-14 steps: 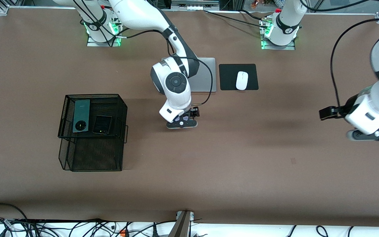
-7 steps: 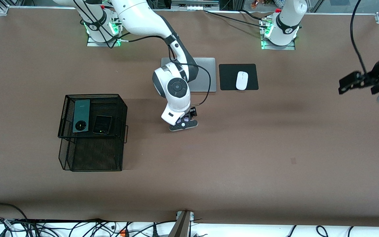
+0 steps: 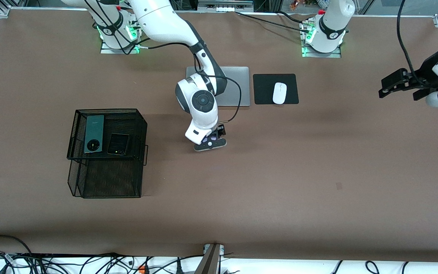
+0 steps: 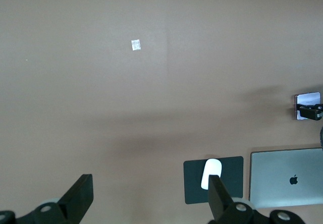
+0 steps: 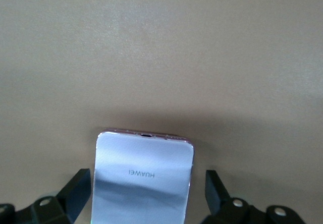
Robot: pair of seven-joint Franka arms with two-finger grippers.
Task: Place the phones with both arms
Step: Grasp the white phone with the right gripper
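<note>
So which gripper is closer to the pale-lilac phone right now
Right. The right gripper is directly over the pale-lilac phone, open fingers straddling it without touching. The left gripper hangs open over bare table near the left arm's end, well away.
</note>
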